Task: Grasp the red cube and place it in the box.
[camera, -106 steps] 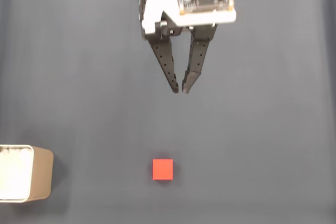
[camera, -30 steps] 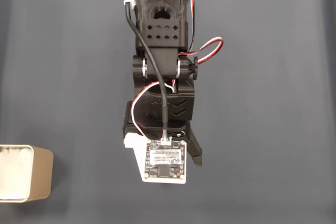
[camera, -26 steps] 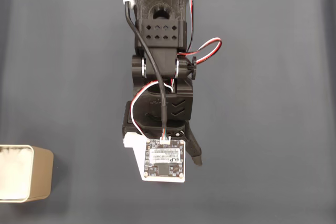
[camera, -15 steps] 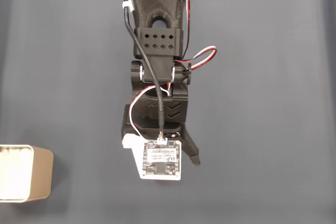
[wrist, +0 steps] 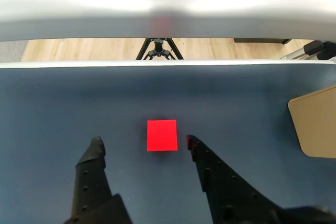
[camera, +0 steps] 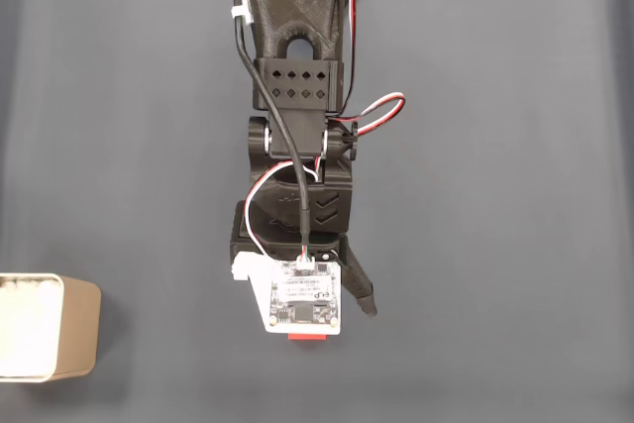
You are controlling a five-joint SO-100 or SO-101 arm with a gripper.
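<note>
Dark grey-blue worktop [camera: 515, 195] fills the fixed view from edge to edge; in the wrist view a white rail [wrist: 168, 11], a wooden floor and a tripod [wrist: 157, 51] lie beyond its far edge. Fixed view, left to right: the box [camera: 50, 329] stands at the lower left edge, well apart from everything else; the arm [camera: 297, 96] reaches down the middle, its wrist camera board [camera: 305, 302] covering most of the red cube [camera: 307, 338], of which only a thin strip shows below the board. Wrist view, left to right: one black finger [wrist: 94, 166], the red cube [wrist: 161, 135] flat on the worktop, the second finger [wrist: 210, 171], then a corner of the box [wrist: 315, 124] at the right edge. The hand [wrist: 143, 142] is spread and holds nothing. The cube lies between the fingertips, level with them or just beyond, much closer to the right-hand finger than to the left-hand one, and apparently touching neither.

Risk, as judged from this arrangement: the off-centre position means the nearer finger would meet the cube first on closing and could push or twist it sideways. If the tips do not reach deep enough along the cube's sides, the cube could squirt forward out of a shallow pinch.
</note>
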